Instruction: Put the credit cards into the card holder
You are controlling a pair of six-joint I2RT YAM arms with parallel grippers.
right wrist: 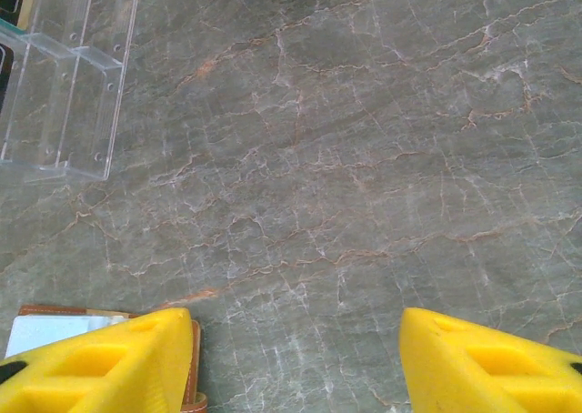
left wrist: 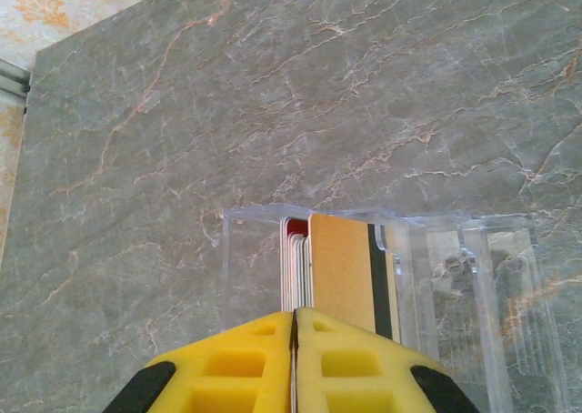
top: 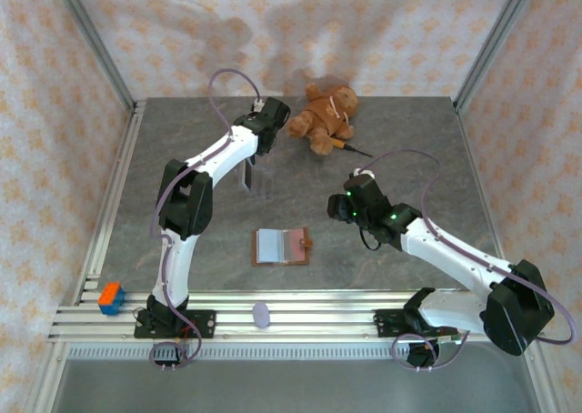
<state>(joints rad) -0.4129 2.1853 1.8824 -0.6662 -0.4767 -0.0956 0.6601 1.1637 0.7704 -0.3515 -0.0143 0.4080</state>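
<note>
1. The credit cards stand on edge in a stack inside a clear box, directly under the left pincer. The gold card with a black stripe sits just right of the pincer's seam; white and red edges sit right at it.
2. The left pincer's pads are closed to a hairline on the top of the stack. It looks pinched on one card's edge, though which card is hard to tell.
3. The card holder lies open and flat, brown with pale sleeves, well apart from the left pincer on its near side. It is just beside the right pincer's left finger in the right wrist view.
4. The right pincer is spread wide, holds nothing and hovers over bare table.
5. Progress, as a judgement: early. A grasp seems made, no card is visibly in the holder (too small to be sure), and the stack looks full. Left to do: lift, carry to the holder, slot in, then repeat for the rest.
6. The surface is a grey marble-look table, matte.
7. Beyond the left pincer is a teddy bear. An orange-blue block and a small purple lump sit on the near rail.
8. The surround is floral wallpaper walls and an aluminium frame.
</note>
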